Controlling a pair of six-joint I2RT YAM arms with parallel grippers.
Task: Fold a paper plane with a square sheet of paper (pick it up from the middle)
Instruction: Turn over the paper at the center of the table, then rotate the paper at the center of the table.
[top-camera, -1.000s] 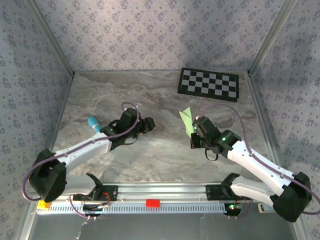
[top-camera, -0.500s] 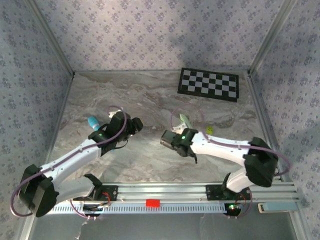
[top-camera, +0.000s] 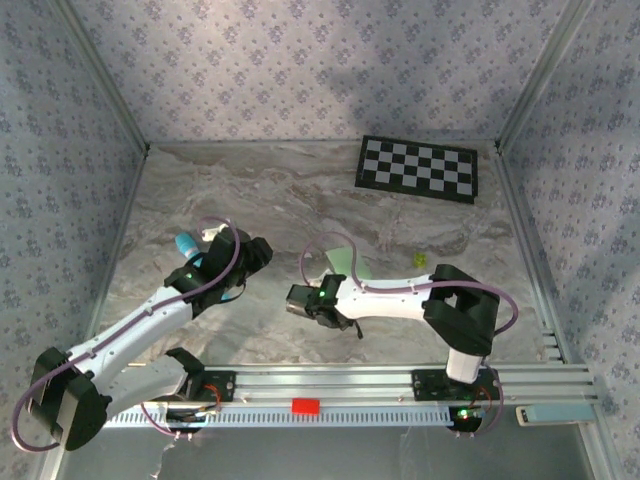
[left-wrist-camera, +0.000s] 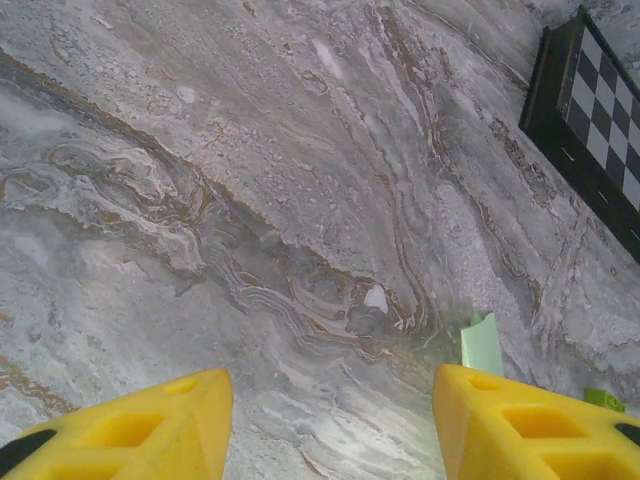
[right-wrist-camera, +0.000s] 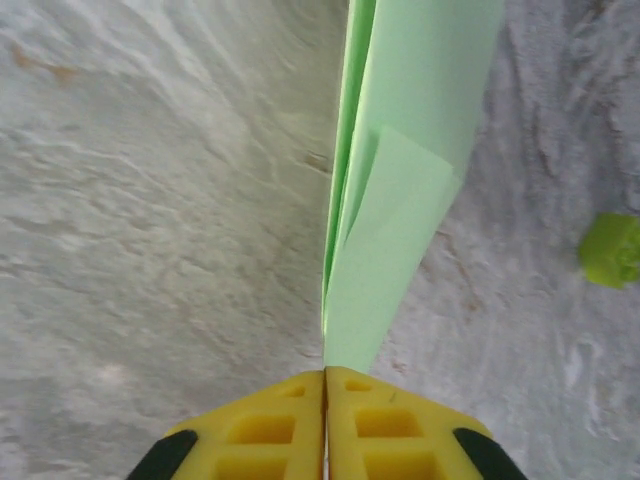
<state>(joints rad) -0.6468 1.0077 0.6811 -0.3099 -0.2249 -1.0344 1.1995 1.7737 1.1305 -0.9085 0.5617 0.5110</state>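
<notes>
Now right tool (right-wrist-camera: 325, 378) pinched shut on paper plane (right-wrist-camera: 400, 180), mid-frame in top view above tabletop (top-camera: 250, 190); left tool (left-wrist-camera: 328, 400) half-open, empty; paper light, floppy, easily creased, probably best held along its folded spine.

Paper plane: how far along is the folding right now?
Done: the paper is folded lengthwise into a narrow, layered strip. In hand: the right gripper is shut on its near end, and the left gripper hangs open and empty. Left: probably the wing folds, since no finished dart shape shows yet.

Paper plane (right-wrist-camera: 400, 150): mint-green, folded slim, pinched in right tool (right-wrist-camera: 325, 378)
</notes>
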